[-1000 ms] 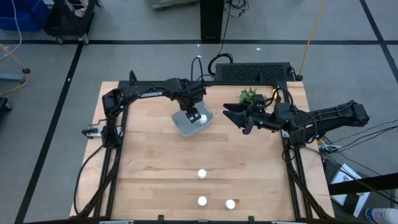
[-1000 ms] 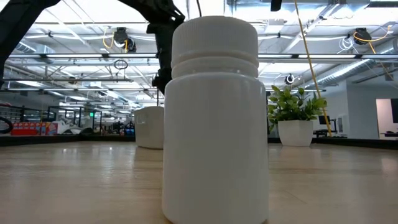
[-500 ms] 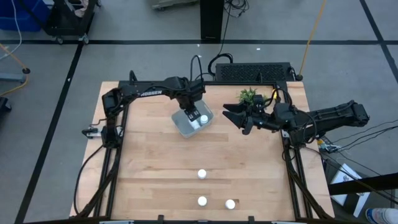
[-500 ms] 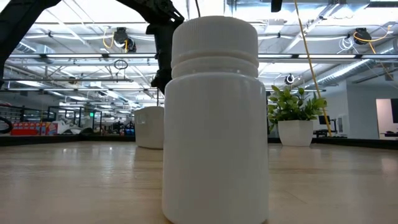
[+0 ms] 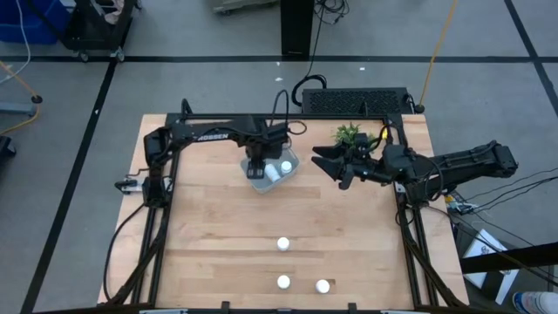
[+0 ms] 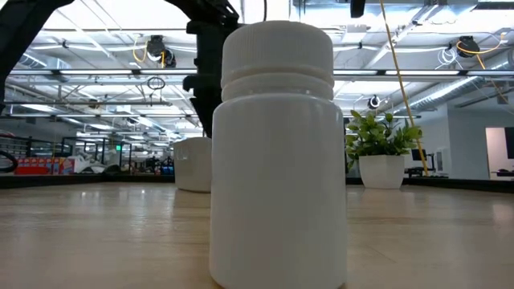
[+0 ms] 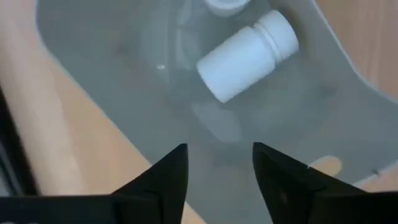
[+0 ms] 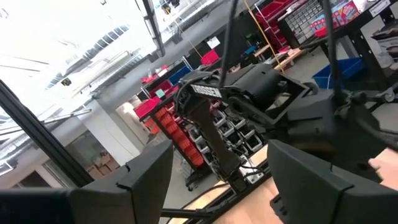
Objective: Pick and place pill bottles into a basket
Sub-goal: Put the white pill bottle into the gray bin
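The left gripper [image 5: 259, 165] hangs over the shallow pale blue-grey plastic basket [image 5: 248, 180], which sits in the far middle of the pale wooden worktop [image 5: 209, 235]. In the left wrist view its two dark fingers [image 7: 163, 177] stand apart with nothing between them, pointing down into the basket [image 7: 93, 81]. A small white cylindrical pill bottle [image 7: 247, 55] lies on its side on the basket floor, clear of the jaws, and the rim of a second white bottle [image 7: 225, 5] shows just beyond it at the edge of that view. From above, the two appear as white shapes in the basket's right half: the lying one [image 5: 273, 174] and an upright one [image 5: 285, 166].

Three more white pill bottles stand on the near part of the worktop, well apart from the basket: one in the middle [image 5: 282, 244], one nearer the front edge [image 5: 283, 282], and one just to the right of that [image 5: 323, 285]. The low view is filled by one such bottle [image 6: 277, 152] standing upright right before the camera, with the basket farther back on its left.

The right gripper [image 5: 319, 162] waits above the far right of the worktop, to the right of the basket, its jaws apart and empty. Just behind it stands a small green leafy plant [image 5: 349, 134] in a white pot [image 6: 381, 171].
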Controlling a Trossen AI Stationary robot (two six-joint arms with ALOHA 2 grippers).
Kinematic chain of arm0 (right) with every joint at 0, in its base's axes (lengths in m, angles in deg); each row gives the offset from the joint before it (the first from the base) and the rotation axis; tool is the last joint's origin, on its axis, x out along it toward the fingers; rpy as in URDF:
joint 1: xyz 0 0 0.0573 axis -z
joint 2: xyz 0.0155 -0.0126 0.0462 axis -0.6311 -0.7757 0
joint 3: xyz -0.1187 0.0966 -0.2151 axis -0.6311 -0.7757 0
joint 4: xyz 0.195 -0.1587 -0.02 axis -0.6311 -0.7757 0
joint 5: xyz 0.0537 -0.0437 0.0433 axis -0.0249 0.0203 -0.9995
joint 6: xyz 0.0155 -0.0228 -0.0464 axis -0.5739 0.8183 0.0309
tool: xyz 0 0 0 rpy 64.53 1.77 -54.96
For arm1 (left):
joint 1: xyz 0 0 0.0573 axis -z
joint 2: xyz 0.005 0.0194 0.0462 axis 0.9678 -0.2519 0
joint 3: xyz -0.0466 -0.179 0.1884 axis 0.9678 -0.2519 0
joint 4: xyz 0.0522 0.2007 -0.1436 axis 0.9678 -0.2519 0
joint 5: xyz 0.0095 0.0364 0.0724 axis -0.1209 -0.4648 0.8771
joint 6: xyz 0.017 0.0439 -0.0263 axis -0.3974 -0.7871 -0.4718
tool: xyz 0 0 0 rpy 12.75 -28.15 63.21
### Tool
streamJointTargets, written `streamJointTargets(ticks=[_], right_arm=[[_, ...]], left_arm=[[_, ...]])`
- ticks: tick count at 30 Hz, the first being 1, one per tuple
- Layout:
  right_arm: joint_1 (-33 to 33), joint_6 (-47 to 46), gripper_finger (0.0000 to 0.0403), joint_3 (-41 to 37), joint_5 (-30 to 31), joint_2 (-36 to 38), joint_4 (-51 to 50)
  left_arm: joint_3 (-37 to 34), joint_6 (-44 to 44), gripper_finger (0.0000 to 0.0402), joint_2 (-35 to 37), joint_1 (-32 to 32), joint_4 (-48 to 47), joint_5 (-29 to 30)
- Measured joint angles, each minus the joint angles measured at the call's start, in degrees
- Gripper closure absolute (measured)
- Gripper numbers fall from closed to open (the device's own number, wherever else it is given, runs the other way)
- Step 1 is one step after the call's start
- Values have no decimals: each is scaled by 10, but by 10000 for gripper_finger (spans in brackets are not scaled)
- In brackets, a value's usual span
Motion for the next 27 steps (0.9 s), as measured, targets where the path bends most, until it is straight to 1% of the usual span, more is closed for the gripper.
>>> streamJointTargets(ticks=[4, 8, 18, 21, 25, 27], right_arm=[[0, 3, 147, 0, 0, 0, -2], [0, 6, 147, 0, 0, 0, -2], [0, -1, 147, 0, 0, 0, -24], [0, -1, 147, 0, -1, 0, -23], [0, -1, 147, 0, -1, 0, -23], [0, 0, 147, 0, -1, 0, -24]], left_arm=[[0, -89, 205, 0, 21, 0, -12], [0, -131, 214, -9, 41, 18, -19], [-10, -141, 257, -34, 45, 79, -5], [-24, -143, 255, -36, 44, 92, -9], [-56, -135, 240, -41, 46, 119, 32], [-66, -142, 231, -37, 46, 134, 31]])
